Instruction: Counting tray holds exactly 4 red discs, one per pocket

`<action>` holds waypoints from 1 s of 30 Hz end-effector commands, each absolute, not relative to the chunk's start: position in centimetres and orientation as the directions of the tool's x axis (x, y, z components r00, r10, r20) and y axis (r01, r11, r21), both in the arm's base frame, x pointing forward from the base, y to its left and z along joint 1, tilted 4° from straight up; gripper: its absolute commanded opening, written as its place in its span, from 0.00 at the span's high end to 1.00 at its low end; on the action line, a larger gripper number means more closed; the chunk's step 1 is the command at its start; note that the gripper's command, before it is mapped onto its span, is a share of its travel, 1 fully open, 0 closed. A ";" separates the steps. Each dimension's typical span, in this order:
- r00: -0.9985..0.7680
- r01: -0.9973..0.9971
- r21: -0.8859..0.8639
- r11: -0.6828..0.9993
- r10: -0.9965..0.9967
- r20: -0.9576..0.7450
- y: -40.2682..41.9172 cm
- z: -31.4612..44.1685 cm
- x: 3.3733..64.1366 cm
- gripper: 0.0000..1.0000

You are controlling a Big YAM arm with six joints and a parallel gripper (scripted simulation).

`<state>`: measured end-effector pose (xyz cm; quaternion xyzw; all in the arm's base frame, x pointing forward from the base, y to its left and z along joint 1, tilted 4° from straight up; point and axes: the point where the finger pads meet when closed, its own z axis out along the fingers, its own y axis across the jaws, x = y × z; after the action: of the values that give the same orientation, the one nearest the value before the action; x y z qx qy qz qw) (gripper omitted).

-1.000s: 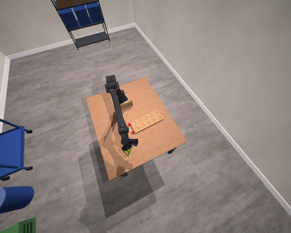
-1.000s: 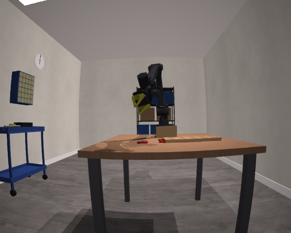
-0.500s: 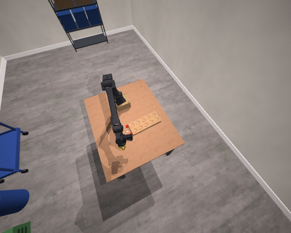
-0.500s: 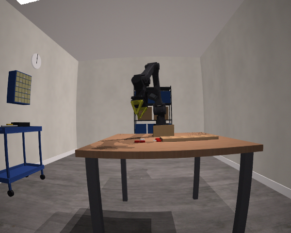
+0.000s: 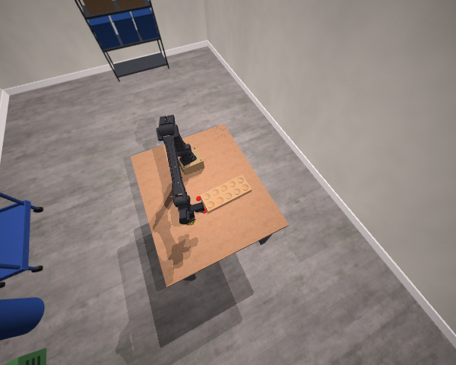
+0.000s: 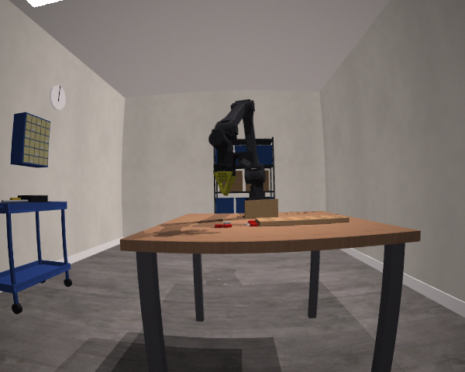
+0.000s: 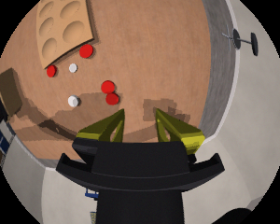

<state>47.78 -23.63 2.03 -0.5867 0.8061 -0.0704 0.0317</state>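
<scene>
The wooden counting tray point(image 5: 213, 198) point(image 6: 304, 222) point(image 7: 63, 49) lies flat, its ten pockets empty in the overhead view. One red disc point(image 5: 204, 211) point(image 6: 253, 224) point(image 7: 86, 50) lies by its front corner, another red disc point(image 5: 198, 198) point(image 6: 252, 221) point(image 7: 51, 71) by its rear corner. Two more red discs, one point(image 6: 227, 225) point(image 7: 107, 87) and the other point(image 6: 218, 225) point(image 7: 112, 99), lie farther out, seemingly touching. My gripper point(image 6: 225, 194) point(image 7: 140, 112) is partly open and empty, well above the table beyond that pair.
One white disc point(image 7: 73, 68) lies between the two red discs near the tray. Another white disc point(image 6: 226, 222) point(image 7: 73, 101) lies apart, toward the arm's base. The arm's wooden base block point(image 5: 192, 166) point(image 6: 261, 208) stands at the back of the table.
</scene>
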 end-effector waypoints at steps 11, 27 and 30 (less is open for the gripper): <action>-0.167 -0.983 0.071 0.169 -0.986 0.028 -22.3 0.1 42.2 0.56; -0.169 -0.984 0.043 0.170 -0.985 0.036 -22.9 0.6 43.3 0.56; -0.170 -0.984 0.042 0.172 -0.985 0.036 -22.9 0.4 43.3 0.56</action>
<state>42.87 -22.08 0.85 -0.6426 0.7658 0.0037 -0.0258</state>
